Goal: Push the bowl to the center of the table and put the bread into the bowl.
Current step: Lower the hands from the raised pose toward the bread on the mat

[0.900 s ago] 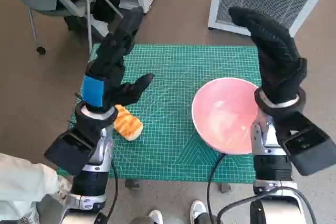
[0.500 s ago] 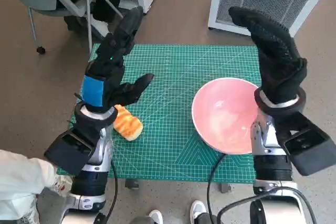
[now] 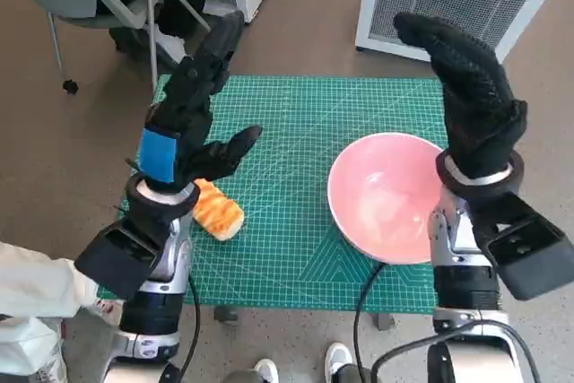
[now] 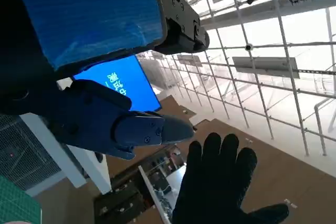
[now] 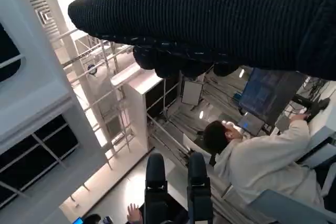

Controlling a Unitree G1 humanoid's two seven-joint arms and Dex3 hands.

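Both hands up and empty, bowl and bread untouched on the green mat.

Your left hand (image 3: 188, 118) hangs raised over the mat's 9 o'clock side, fingers spread and holding nothing; your right hand (image 3: 471, 96), gloved, stands upright near 3 o'clock, fingers together and slightly curled, also empty. The bread (image 3: 218, 211) lies just beneath your left wrist toward 8 o'clock, partly covered by it. The pink bowl (image 3: 386, 196) sits off-centre around 4 o'clock, its near rim well short of the near edge of the green cutting mat (image 3: 296, 123). Expect the bowl to be stiff, smooth and light, sliding readily from a push on its outer wall; the bread looks soft, so grip its sides gently. Both wrist views point away into the room, showing neither object; a seated person (image 5: 252, 156) appears in the right wrist view.
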